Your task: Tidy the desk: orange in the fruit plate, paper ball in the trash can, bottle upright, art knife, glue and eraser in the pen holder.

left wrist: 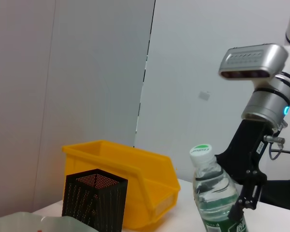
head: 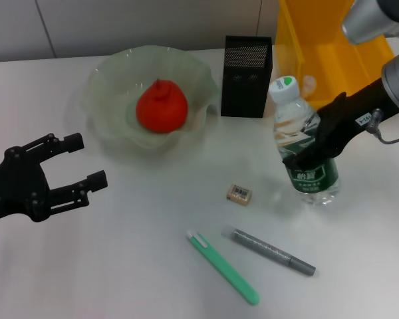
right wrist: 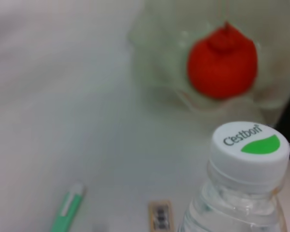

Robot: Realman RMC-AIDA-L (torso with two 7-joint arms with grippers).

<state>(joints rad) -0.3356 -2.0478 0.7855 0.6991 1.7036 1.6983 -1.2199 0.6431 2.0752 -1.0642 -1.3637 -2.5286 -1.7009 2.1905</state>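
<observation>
- Our right gripper (head: 304, 154) is clamped on the bottle (head: 304, 143), which stands upright on the white desk (head: 120, 266), just in front of the trash can (head: 332, 53).
- The eraser (head: 240, 193) lies flat just left of the bottle, between both arms; the right one is nearer.
- Our left gripper (head: 80, 163) hovers with fingers spread, left of the fruit plate (head: 106, 80) holding the orange (head: 161, 106).
- The pen holder (head: 247, 76) stands behind the eraser.

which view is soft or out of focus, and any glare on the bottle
Right wrist view: bottle cap sharp, orange and eraser behind it blurred. Head view: sharp throughout, small highlights on the bottle's clear shoulder. Left wrist view: bottle crisp, mild reflections only.
</observation>
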